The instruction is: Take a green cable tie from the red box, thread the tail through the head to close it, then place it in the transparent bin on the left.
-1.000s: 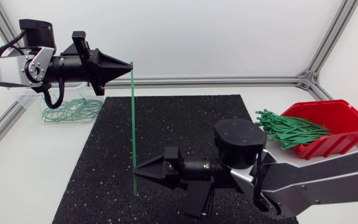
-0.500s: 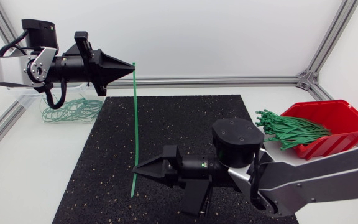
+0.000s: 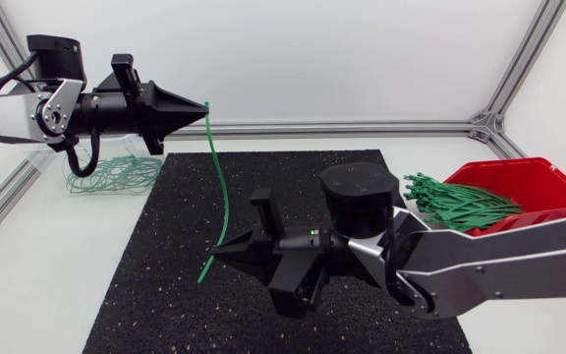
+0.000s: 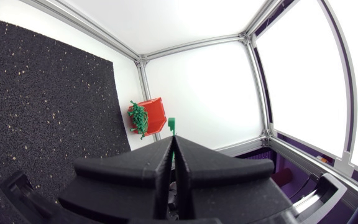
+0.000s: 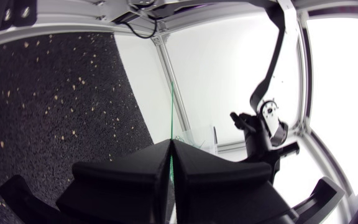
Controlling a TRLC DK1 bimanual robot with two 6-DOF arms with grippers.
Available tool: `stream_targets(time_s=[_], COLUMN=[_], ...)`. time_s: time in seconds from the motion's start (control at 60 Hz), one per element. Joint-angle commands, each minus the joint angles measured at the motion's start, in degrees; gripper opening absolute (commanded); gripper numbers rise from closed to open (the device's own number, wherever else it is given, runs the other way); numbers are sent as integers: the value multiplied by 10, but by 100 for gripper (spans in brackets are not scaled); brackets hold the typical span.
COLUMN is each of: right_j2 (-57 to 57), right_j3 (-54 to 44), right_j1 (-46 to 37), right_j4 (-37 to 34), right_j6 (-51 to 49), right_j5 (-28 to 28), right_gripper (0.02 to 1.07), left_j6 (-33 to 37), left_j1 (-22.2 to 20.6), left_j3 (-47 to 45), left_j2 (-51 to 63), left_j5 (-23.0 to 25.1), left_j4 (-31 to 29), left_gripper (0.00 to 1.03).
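Observation:
One green cable tie [image 3: 221, 187] hangs in a bow over the black mat [image 3: 175, 246]. My left gripper [image 3: 205, 105], high at the left, is shut on its head end; in the left wrist view the tie's head [image 4: 172, 124] pokes out past the closed gripper [image 4: 173, 140]. My right gripper [image 3: 215, 254], low over the mat, is shut on the tie near its tail, whose tip [image 3: 203, 276] sticks out to the left. In the right wrist view the tie [image 5: 171, 115] runs straight ahead from the closed gripper [image 5: 170, 143]. The red box [image 3: 538, 184] holds several green ties [image 3: 460, 203].
The transparent bin [image 3: 55, 157] stands at the far left under my left arm, with closed green ties [image 3: 116, 173] in it. The red box [image 4: 155, 113] shows ahead of my left gripper. My right arm's bulky wrist [image 3: 362, 211] sits over the mat's right half.
My right gripper has shut on the tie's lower part and rolled, shifting slightly up. The straight tie now bows to the right, its tail swung left. The left arm has barely moved.

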Motion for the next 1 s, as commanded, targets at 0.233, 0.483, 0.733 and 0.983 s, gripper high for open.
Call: stream_targets(time_s=[0.233,0.483,0.733,0.983], right_j2=[-49,-80,-141,-174], right_j3=[88,173,218,247], right_j1=[-11,-38,-47,-76], right_j4=[-163,-358,-484,-509], right_j6=[372,598,711,845], right_j5=[0,-119,-259,-397], right_gripper=[8,8,8,8], left_j6=[50,67,67,66], left_j1=[-18,-31,-46,-74], left_j3=[-71,-95,-122,-155], left_j2=[-71,-105,-149,-212], left_j5=[5,-4,-13,-32], left_j4=[9,13,20,22], left_gripper=[4,4,4,4])
